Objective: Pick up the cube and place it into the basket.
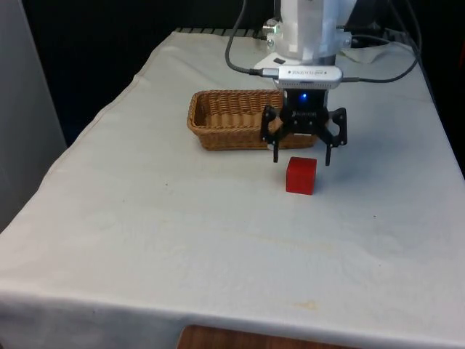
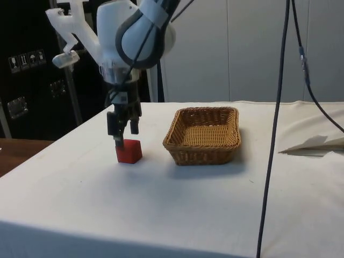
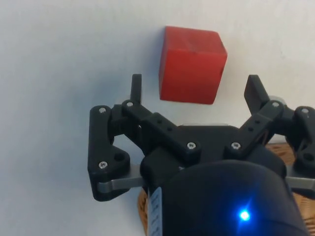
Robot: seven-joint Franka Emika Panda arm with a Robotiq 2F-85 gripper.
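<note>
A red cube [image 1: 301,175] rests on the white cloth, just in front of the wicker basket [image 1: 218,116]. My gripper [image 1: 302,159] hangs open right above the cube, its two fingers spread wider than the cube and nothing between them. From the side, the gripper [image 2: 122,138] has its fingertips at about the level of the top of the cube [image 2: 129,151], with the basket [image 2: 205,135] a short way off. In the wrist view the cube [image 3: 192,65] lies ahead of the open gripper [image 3: 195,87].
The rectangular basket is empty. A black cable [image 2: 275,129] hangs down in the side view, and folded white paper [image 2: 317,144] lies on the cloth beyond the basket. The table's edges [image 1: 94,123] drop off on both sides.
</note>
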